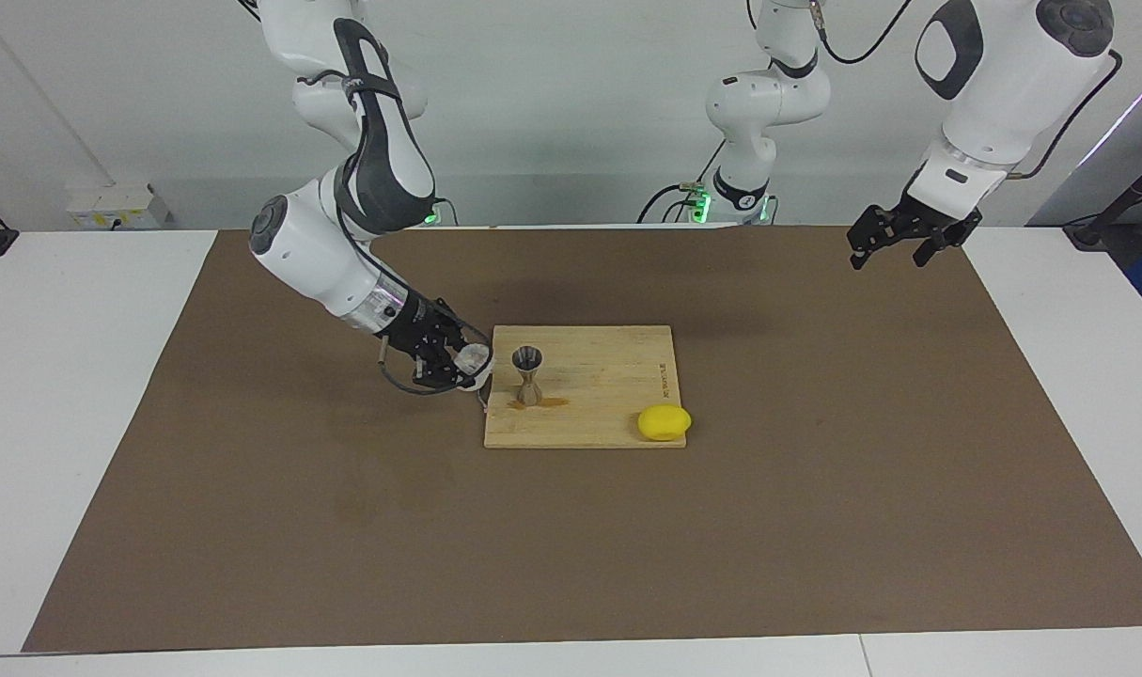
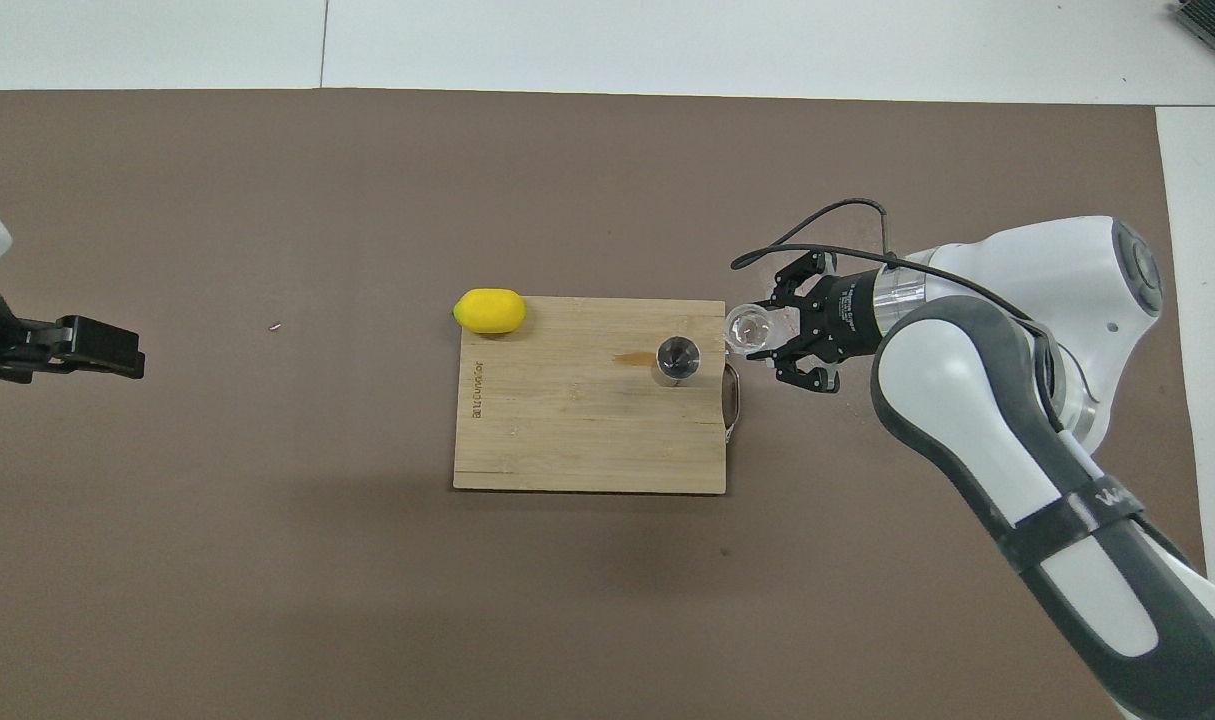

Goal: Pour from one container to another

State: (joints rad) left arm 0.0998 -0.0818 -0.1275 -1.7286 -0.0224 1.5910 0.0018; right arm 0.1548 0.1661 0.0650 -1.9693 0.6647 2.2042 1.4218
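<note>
We see the right gripper [image 1: 465, 362] closed on the glass tumbler [image 1: 474, 358], which it holds in the air just beside the steel jigger [image 1: 528, 374], over the edge of the cutting board [image 1: 599, 414] that faces the right arm's end of the table. The tumbler is held at a slant; whether its rim touches the jigger we cannot tell. In the overhead view the tumbler [image 2: 748, 329] shows as a clear round shape between the black fingers [image 2: 789, 290] of the right gripper [image 2: 767, 332], just beside the jigger [image 2: 678, 357] and over the metal handle [image 2: 733, 398] of the board [image 2: 567, 440]. The jigger stands upright on the board, near that handle. At its foot there is a small brownish wet mark [image 1: 547, 402] on the wood. A yellow lemon [image 1: 664, 422] lies at the corner of the board that is toward the left arm's end and farther from the robots. The board itself lies on a brown mat [image 1: 815, 527] that covers the white table [image 1: 63, 395]. The left gripper [image 1: 899, 246] hangs high in the air over the mat at the left arm's end of the table, well apart from the board; its fingers stand apart and hold nothing, and this arm has moved up and aside. In the overhead view only its dark tip [image 2: 87, 347] comes in at the edge.
</note>
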